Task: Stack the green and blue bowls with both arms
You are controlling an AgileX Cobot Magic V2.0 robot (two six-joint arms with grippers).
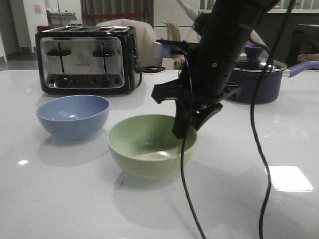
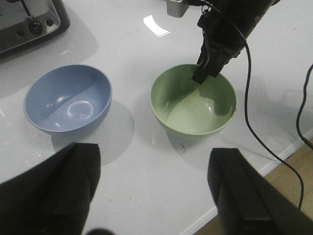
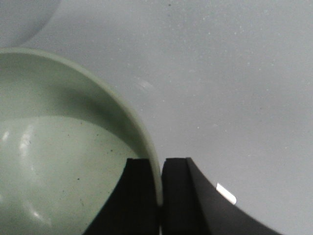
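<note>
The pale green bowl (image 1: 149, 144) stands on the white table near the middle; it also shows in the left wrist view (image 2: 193, 100) and the right wrist view (image 3: 58, 142). My right gripper (image 1: 185, 124) is shut on its right rim, one finger inside and one outside (image 3: 159, 169). The dusty blue bowl (image 1: 73, 115) stands to its left, upright and empty, and shows in the left wrist view (image 2: 67, 98). My left gripper (image 2: 154, 188) is open and empty, high above the table in front of both bowls, not seen in the front view.
A chrome toaster (image 1: 87, 59) stands at the back left. A dark navy saucepan (image 1: 259, 79) with a glass lid stands at the back right. Black cables (image 1: 259, 149) hang from the right arm. The table's front edge (image 2: 274, 161) lies near the green bowl.
</note>
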